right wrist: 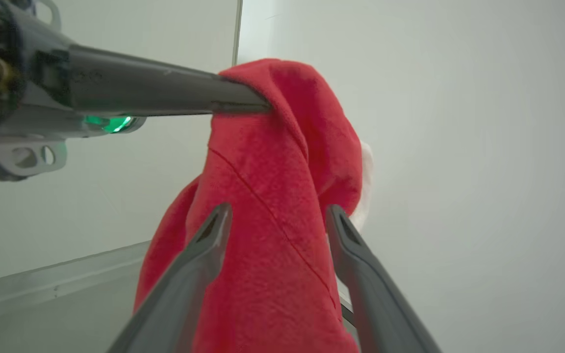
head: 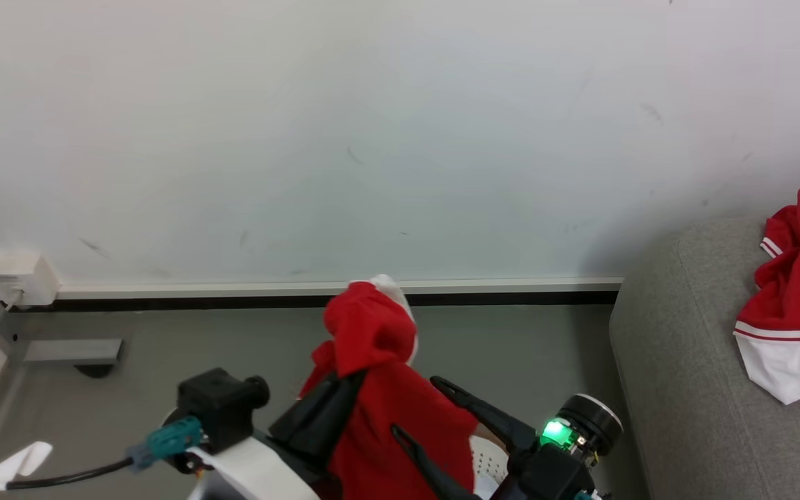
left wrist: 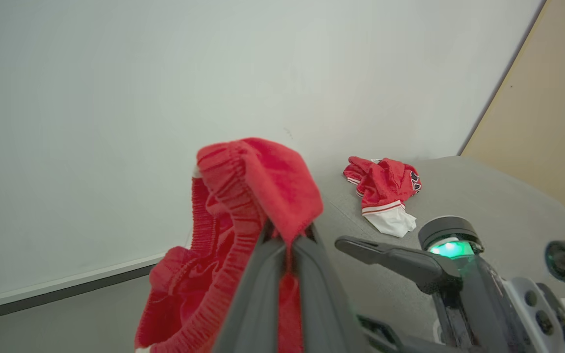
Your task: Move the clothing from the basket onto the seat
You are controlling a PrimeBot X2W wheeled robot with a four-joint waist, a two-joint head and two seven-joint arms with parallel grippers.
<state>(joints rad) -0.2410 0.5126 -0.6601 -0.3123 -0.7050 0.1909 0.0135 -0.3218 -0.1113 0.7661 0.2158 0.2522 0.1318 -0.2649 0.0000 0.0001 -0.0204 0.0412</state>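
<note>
Left tool (left wrist: 287, 235) is clamping a red garment (left wrist: 258, 171), holding it up over the basket (head: 489, 458); right tool (right wrist: 277, 211) is gaping wide beside the hanging cloth. A jersey (head: 796, 292) is lying on the sofa (head: 678, 333), beyond the right tool. Probably halfway; this garment is awaiting placement.

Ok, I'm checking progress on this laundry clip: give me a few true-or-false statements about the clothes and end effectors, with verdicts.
1. The left end effector is shut on a red garment. True.
2. The right end effector also clamps that garment. False: its fingers stand wide open.
3. A red-and-white jersey lies on the grey sofa. True.
4. The held garment hangs above the sofa. False: it hangs to the sofa's left, in front of the wall.
</note>
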